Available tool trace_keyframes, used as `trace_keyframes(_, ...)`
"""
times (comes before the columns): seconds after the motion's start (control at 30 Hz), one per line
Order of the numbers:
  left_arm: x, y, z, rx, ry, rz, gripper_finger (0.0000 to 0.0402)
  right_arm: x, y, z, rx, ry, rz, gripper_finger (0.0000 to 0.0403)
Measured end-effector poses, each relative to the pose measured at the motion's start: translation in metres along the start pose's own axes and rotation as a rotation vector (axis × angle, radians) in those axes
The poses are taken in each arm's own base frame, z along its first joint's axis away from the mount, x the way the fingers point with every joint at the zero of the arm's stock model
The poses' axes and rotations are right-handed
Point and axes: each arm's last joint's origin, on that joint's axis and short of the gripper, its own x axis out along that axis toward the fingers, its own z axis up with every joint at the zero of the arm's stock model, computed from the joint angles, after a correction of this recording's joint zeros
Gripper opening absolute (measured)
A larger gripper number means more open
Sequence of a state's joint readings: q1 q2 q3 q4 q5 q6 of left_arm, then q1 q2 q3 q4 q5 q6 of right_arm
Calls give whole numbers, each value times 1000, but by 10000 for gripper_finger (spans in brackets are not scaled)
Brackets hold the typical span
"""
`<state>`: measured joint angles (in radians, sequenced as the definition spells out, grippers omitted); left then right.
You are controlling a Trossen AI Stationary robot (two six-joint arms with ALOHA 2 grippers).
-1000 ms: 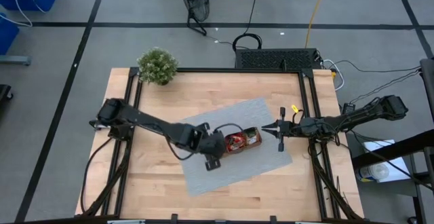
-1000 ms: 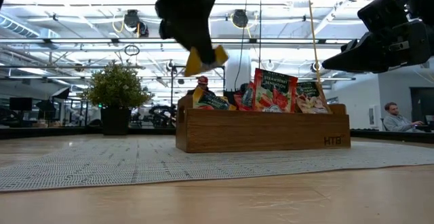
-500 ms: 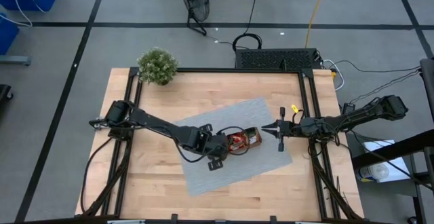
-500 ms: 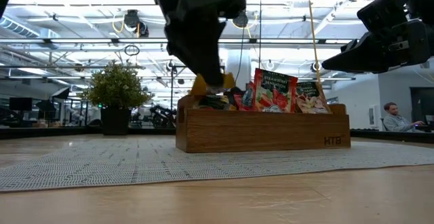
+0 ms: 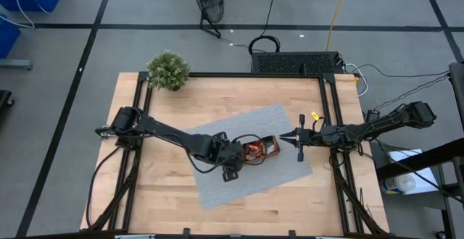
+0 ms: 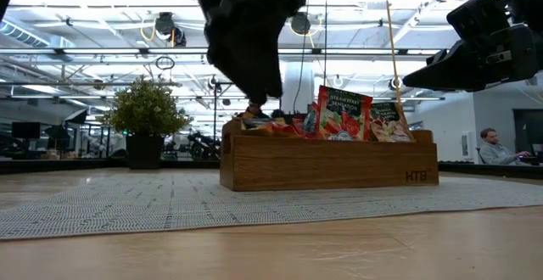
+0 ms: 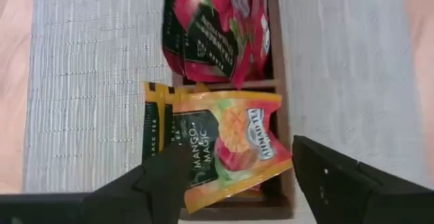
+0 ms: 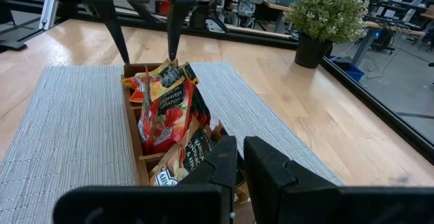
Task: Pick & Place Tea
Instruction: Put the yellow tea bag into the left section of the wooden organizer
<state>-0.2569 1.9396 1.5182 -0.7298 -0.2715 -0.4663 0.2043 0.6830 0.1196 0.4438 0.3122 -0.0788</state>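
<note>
Here — orange sachet [image 7: 227,142] in tray [image 6: 329,163].

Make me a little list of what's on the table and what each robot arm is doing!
left gripper: open, over the near end of the tray
right gripper: shut, waiting off the tray's other end, holding nothing
tray: wooden, three compartments, on the mat
orange sachet: lies in the end compartment under the left gripper, let go
red sachets: stand in the middle compartment
mat: grey, woven, under the tray
plant: at the table's far left corner
</note>
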Motion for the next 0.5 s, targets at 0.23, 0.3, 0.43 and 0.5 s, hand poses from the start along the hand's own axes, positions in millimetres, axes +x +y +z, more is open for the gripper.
trace_keyframes(0.23,-8,-6,11,-111,-29,-149,244,0,0,0,0,0,0,18)
trace_keyframes(0.3,-6,-7,11,-89,-30,-150,229,0,0,0,0,0,0,18)
trace_keyframes(0.43,-2,-4,6,-50,1,-96,165,0,0,0,0,0,0,18)
trace_keyframes(0.5,-2,-2,7,-49,-11,-68,118,0,0,0,0,0,0,18)
